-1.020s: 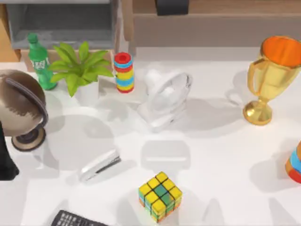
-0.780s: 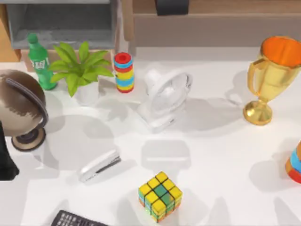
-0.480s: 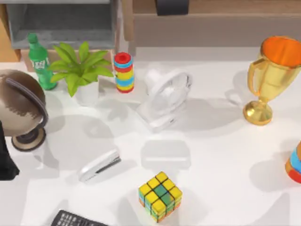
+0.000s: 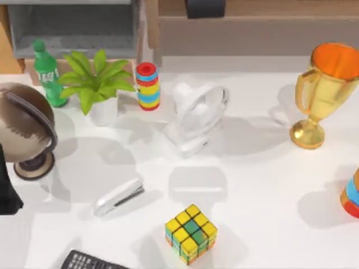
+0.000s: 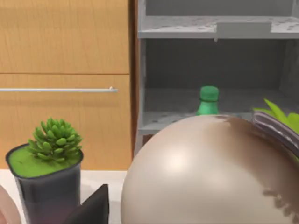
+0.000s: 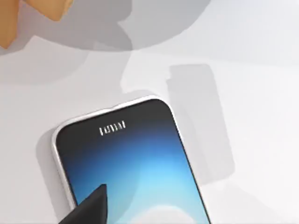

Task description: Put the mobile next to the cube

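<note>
The cube, with yellow, green and orange stickers on a black grid, sits near the table's front edge at mid-table in the top view. The mobile lies flat on the white table in the right wrist view, its screen fading from black to blue and white, and only its upper end is in the picture. A dark part of my right gripper hangs just over the mobile's screen. My left arm is parked at the left edge beside the globe, and its gripper shows as a dark tip.
A brown globe, a stapler and a black keypad device stand left of the cube. Behind are a white fan, a striped ring stack, a plant and a green bottle. A gold trophy stands at the right.
Faint shadows at the table's front right have slid out of the top view. No object on the table has moved.
</note>
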`<state>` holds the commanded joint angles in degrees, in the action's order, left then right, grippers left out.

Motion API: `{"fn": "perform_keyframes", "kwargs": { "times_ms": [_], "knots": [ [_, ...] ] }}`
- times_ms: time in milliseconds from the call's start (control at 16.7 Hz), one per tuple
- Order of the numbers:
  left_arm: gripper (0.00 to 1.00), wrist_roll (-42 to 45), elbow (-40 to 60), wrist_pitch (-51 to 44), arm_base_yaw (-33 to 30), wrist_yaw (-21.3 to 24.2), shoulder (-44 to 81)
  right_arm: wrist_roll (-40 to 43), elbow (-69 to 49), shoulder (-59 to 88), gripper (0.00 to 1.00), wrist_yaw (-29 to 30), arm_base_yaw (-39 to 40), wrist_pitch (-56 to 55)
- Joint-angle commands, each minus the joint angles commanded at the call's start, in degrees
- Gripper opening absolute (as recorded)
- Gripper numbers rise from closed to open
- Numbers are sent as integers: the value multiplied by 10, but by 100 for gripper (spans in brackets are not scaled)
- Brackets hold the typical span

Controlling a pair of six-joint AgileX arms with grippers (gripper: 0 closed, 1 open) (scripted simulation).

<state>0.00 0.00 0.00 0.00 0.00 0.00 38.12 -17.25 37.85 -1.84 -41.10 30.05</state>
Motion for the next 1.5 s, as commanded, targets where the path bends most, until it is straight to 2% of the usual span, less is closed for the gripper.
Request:
{"fn": "perform_keyframes", "kwargs": {
  "times_ms": [300,600,1140,1500],
  "knots": [
    [100,0,0,0,0,0,0,106,-87,211,100,-2,-62,103],
    [100,0,0,0,0,0,0,166,-184,382,100,10,-42,173],
    [100,0,0,0,0,0,0,171,-208,417,100,18,-24,183],
    [100,0,0,0,0,0,0,170,-179,452,100,18,-22,121]
  ]
}}
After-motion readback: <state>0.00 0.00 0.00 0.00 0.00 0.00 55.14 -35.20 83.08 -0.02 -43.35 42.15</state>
